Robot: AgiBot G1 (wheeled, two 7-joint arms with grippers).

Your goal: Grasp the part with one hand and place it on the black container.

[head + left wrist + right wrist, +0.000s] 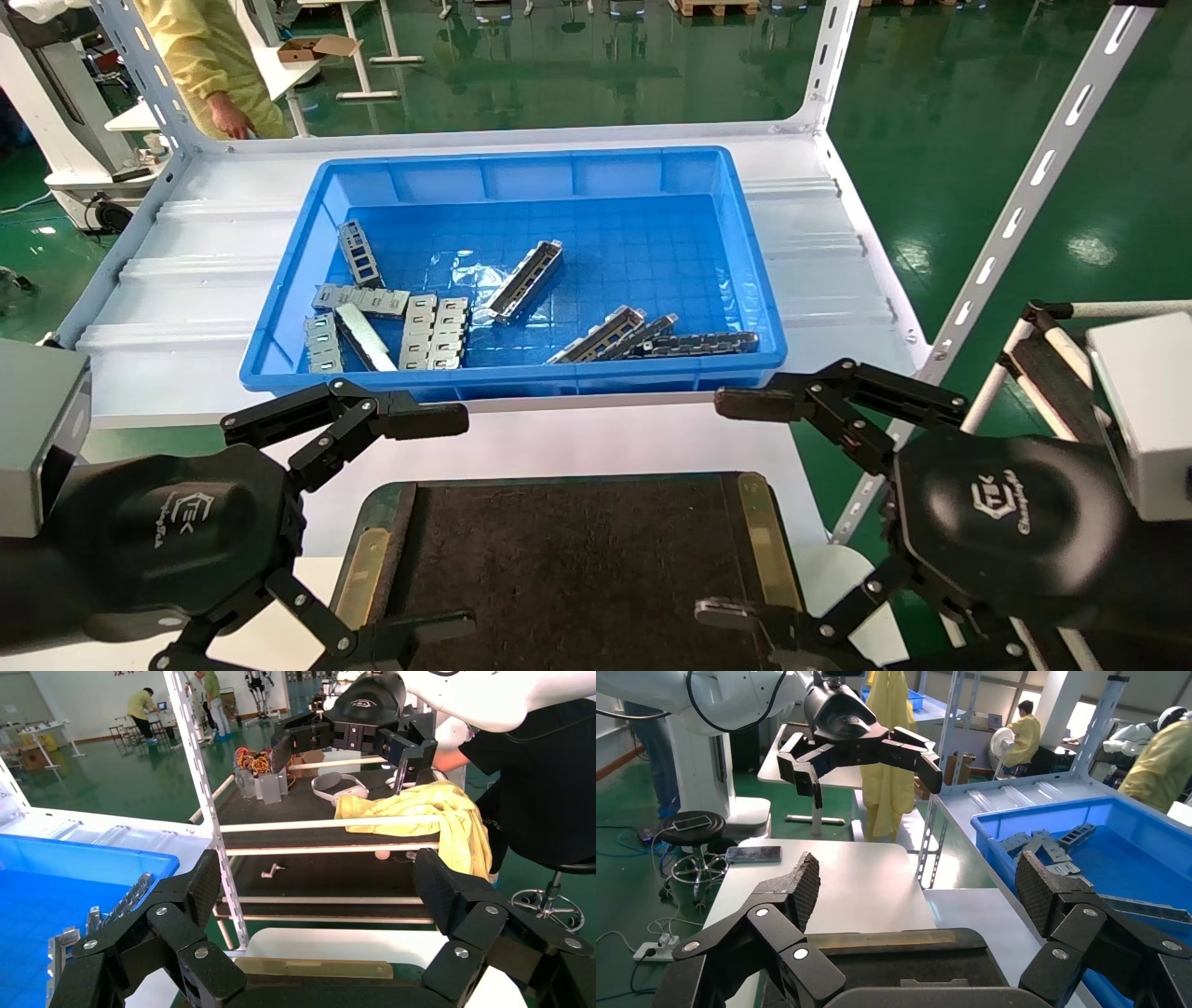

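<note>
My left gripper and right gripper gape empty over the black container; the part lies in the blue bin, where crowding plates risk a mis-grasp.

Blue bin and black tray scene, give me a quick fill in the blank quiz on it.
1. The metal parts lie inside the ____ bin.
2. The black container holds ____ parts.
3. Both the left gripper and right gripper have their jaws ____.

Missing words: blue; no; open
</note>
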